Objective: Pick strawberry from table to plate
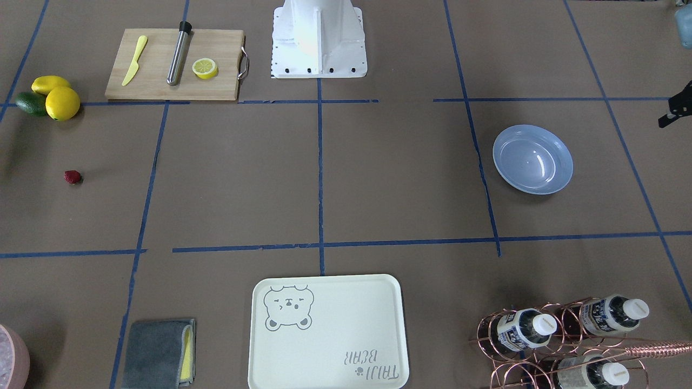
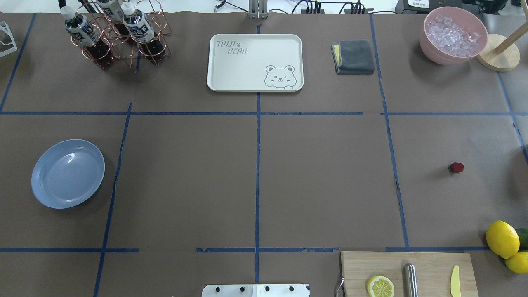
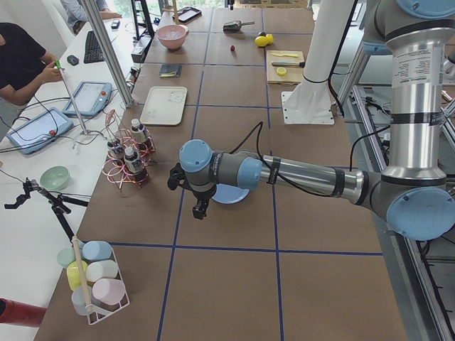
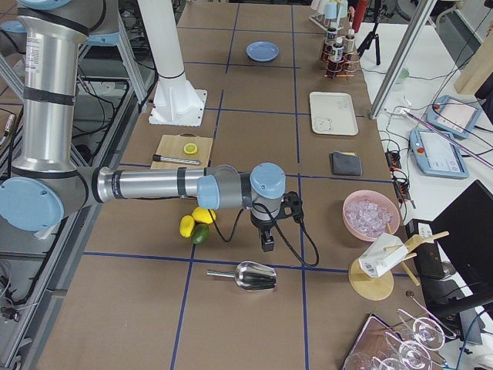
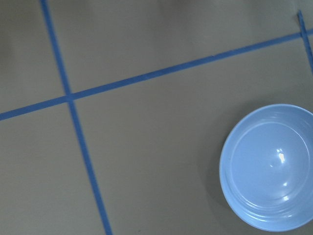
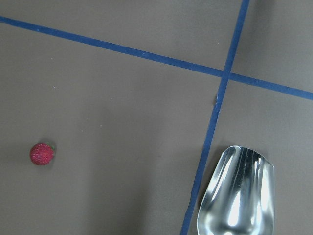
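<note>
Strawberry [image 1: 73, 176] is lying on desk [image 1: 378, 178] toward its right edge; plate [image 1: 532, 159] is sitting toward left edge. Left gripper [image 3: 200, 212], right gripper [image 4: 266, 244] are hovering; opening width cannot be told.

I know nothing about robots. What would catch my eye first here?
Two big silver-and-blue arms stretch over a brown table marked with blue tape. The left arm reaches out near a glossy light-blue plate at one end, and the right arm is at the other end. There a tiny red strawberry sits alone on the bare table, with bright yellow lemons closer to the robot.
</note>
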